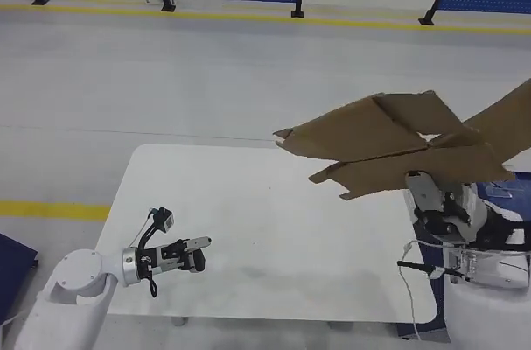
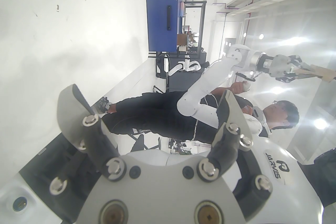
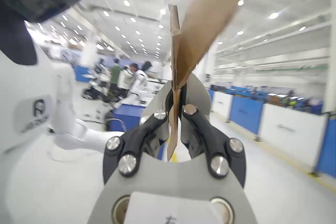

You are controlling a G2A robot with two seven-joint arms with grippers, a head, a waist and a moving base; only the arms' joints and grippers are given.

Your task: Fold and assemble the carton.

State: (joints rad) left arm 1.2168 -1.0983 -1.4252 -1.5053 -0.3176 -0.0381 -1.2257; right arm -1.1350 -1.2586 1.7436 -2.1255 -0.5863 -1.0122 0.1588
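The white surface (image 1: 274,227) is being viewed from above, and a few small dark marks are being shown on it in the left wrist view.

The brown cardboard carton (image 1: 396,140) is being held up in the air over the far right corner of the surface, clear of the top. It is being kept as a flattened, unassembled sheet. Its panels and flaps are being fanned outward in several directions. One broad flap is being pointed toward the middle of the surface, and another is being spread out beyond the right edge.

The right pincer (image 3: 176,93) is being kept clamped on a lower edge of the carton. In the right wrist view the cardboard is being pinched between the two fingers (image 3: 160,101), and a narrow strip of it is being passed down through the gap toward the palm. From above, this pincer is being seen beneath the carton, beside the right edge of the surface.

The left pincer (image 1: 199,243) is being held over the near left part of the surface, aimed toward the middle and well apart from the carton. Its fingers (image 2: 73,101) are being held wide apart and empty.
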